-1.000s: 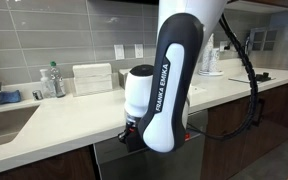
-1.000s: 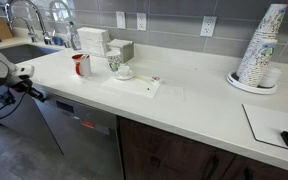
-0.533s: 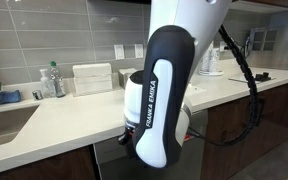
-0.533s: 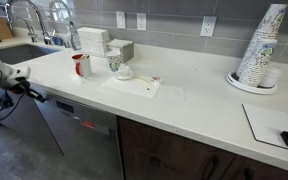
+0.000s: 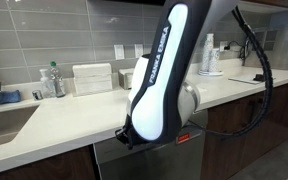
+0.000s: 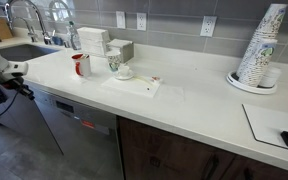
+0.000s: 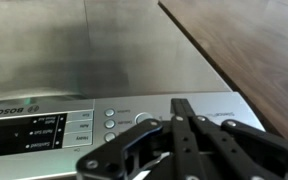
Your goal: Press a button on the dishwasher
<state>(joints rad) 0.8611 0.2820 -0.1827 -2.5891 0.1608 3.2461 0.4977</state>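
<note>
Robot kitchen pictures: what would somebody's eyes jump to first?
First comes the big white-and-black robot arm marked FRANKA EMIKA. It fills the middle of an exterior view, leaning down in front of the counter. Next is the tall tower of stacked paper cups at the right end of the white countertop. In the wrist view, the dark gripper points at the dishwasher panel with its round buttons.

White-and-black arm [image 5: 154, 90] lettered FRANKA EMIKA, black ribbed cable [image 5: 263, 58], dark end effector [image 7: 182, 108].
</note>
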